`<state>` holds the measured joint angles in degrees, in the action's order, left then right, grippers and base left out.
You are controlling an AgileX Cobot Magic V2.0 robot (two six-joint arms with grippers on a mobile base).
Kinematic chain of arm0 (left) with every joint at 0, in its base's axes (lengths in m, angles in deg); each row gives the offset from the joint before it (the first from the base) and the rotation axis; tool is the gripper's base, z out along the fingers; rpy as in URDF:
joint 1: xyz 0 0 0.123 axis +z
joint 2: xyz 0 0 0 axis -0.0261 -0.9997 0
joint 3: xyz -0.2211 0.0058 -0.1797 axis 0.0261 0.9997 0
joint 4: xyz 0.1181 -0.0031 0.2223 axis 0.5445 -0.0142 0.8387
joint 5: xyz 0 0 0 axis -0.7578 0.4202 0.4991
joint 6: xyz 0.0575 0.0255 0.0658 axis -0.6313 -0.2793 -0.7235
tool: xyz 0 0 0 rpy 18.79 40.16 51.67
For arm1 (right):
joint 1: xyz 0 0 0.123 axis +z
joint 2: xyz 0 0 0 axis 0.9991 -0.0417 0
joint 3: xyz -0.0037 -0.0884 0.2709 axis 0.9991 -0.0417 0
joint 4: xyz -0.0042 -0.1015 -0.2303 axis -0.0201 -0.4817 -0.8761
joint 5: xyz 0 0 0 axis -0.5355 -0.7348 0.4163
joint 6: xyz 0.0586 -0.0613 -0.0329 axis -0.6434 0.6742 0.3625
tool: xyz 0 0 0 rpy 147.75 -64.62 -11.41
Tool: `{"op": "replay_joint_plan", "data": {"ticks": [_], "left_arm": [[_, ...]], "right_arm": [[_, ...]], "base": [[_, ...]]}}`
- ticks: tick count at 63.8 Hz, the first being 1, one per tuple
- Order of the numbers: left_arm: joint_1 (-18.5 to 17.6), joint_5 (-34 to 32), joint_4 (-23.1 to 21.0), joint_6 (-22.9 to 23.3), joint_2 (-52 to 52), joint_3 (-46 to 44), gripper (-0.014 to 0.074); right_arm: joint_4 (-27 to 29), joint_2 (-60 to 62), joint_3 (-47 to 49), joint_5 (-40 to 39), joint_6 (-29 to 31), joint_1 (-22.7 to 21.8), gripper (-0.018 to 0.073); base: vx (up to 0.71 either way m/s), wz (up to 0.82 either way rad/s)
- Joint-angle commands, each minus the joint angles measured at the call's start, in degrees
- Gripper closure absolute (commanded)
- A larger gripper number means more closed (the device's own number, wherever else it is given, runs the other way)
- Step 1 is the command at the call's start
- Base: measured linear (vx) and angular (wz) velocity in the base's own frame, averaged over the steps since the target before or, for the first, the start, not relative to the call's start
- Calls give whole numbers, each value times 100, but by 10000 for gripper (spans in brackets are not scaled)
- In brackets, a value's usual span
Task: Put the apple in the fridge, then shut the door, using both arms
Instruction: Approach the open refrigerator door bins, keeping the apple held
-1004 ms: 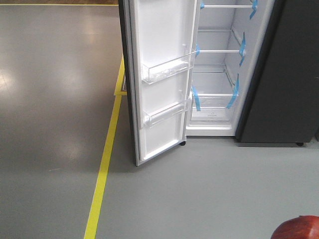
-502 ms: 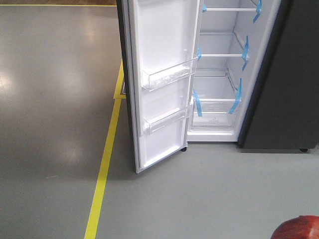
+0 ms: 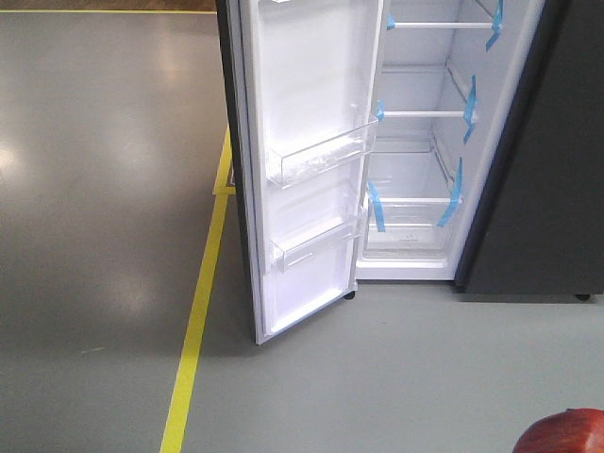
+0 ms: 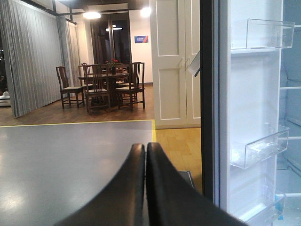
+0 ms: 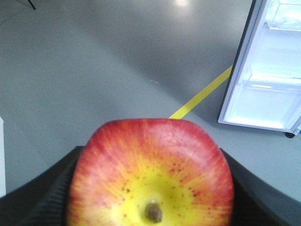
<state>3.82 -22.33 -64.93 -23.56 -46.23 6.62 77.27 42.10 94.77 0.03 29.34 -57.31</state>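
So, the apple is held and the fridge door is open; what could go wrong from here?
1. The apple is squeezed only at its sides by the right tool; it might slip before reaching the fridge.
2. The clear bins on the open door jut toward the opening, so the apple or tool could clip them.
3. The left tool, shut, points just left of the door's dark edge and may bump it.
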Motion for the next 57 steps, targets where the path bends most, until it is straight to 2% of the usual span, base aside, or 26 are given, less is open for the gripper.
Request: {"op": "replay_joint_plan", "data": {"ticks": [1,57], "left_arm": [[-9,-391,-15,58,90,118,603],[-9,-391,-15,58,90,118,603]], "right_arm": [[103,-38,157,-410,50,2,172],[103,-38,157,-410,50,2,172]], "base": [[12,0],[13,-2]]}}
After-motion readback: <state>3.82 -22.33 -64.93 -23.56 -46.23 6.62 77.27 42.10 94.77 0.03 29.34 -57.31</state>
